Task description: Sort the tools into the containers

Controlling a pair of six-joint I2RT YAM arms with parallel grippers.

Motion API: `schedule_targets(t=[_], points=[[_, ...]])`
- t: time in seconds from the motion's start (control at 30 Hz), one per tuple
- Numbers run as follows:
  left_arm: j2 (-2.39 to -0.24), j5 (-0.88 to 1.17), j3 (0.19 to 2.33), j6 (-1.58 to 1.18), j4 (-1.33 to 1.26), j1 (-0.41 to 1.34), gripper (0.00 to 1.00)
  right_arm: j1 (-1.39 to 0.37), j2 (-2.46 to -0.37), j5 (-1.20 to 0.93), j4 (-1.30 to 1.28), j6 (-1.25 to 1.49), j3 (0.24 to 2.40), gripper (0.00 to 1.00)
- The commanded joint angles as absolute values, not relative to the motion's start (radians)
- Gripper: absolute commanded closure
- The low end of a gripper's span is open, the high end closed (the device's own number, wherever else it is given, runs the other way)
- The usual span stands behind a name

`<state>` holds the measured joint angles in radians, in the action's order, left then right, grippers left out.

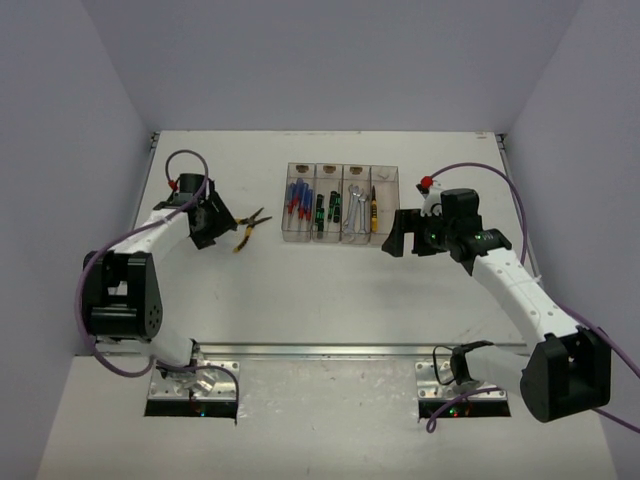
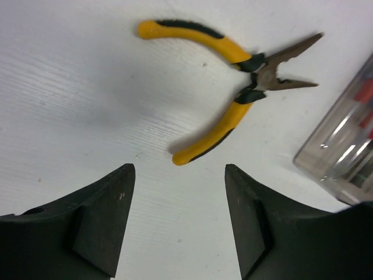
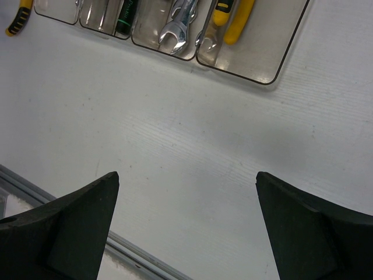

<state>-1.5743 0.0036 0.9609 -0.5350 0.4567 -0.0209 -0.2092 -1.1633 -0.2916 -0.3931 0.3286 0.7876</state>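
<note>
So here's where I'm at: my left arm is folded up at the elbow over on the left of the table [image 1: 330, 290], forearm reaching forward and the wrist turned to the right, so my left gripper [image 1: 226, 228] points at the yellow-handled pliers [image 1: 248, 228]. From the left wrist cam, that gripper [image 2: 179, 175] has its jaws apart with nothing but bare table between them. The pliers [image 2: 254, 79] lie flat just past the fingertips, handles splayed, nose open and aimed toward the containers [image 2: 335, 157], not touching me as far as I can see. My right arm stretches from its base at the near right up and to the left, forearm long and low, and the right gripper [image 1: 392, 240] sits just beside the near right corner of the containers [image 1: 385, 175]. Its jaws are spread wide and carry nothing; the right wrist cam shows the gripper [image 3: 186, 178] over plain table, with the containers [image 3: 262, 64] ahead. In the row, left to right, I see blue-handled screwdrivers [image 1: 296, 200], black-and-green screwdrivers [image 1: 320, 212], silver wrenches [image 1: 355, 210], and a yellow-handled tool [image 1: 373, 210] in the last bin; can't tell exactly what that one is.
</note>
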Motion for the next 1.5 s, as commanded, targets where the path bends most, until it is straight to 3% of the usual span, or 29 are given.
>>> schedule_targets(t=[0.0,0.1,0.27,0.67,0.83,1.0,1.17,1.47], points=[[-1.485,-0.076,1.067,-0.559,0.451,0.001,0.35,-0.207,-1.135,-0.301,-0.353,0.318,0.784,0.01],[-1.576,-0.077,1.181,-0.450,0.507,0.051,0.28,-0.207,-1.138,-0.301,-0.355,0.318,0.785,0.01],[-1.753,-0.034,1.311,-0.299,0.660,0.103,0.28,-0.207,-1.140,-0.305,-0.354,0.313,0.786,0.01],[-1.887,-0.032,1.202,-0.245,0.577,0.166,0.35,-0.209,-1.139,-0.325,-0.354,0.313,0.787,0.01],[-1.943,-0.100,1.197,-0.285,0.552,0.166,0.48,-0.209,-1.141,-0.328,-0.354,0.311,0.786,0.01],[-1.942,-0.091,1.179,-0.297,0.528,0.166,0.68,-0.209,-1.138,-0.327,-0.354,0.310,0.787,0.01],[-1.938,-0.078,1.149,-0.316,0.502,0.166,1.00,-0.209,-1.131,-0.328,-0.350,0.310,0.783,0.01],[-1.621,-0.091,0.970,-0.462,0.372,0.176,1.00,-0.209,-1.116,-0.410,-0.314,0.324,0.761,0.01]])
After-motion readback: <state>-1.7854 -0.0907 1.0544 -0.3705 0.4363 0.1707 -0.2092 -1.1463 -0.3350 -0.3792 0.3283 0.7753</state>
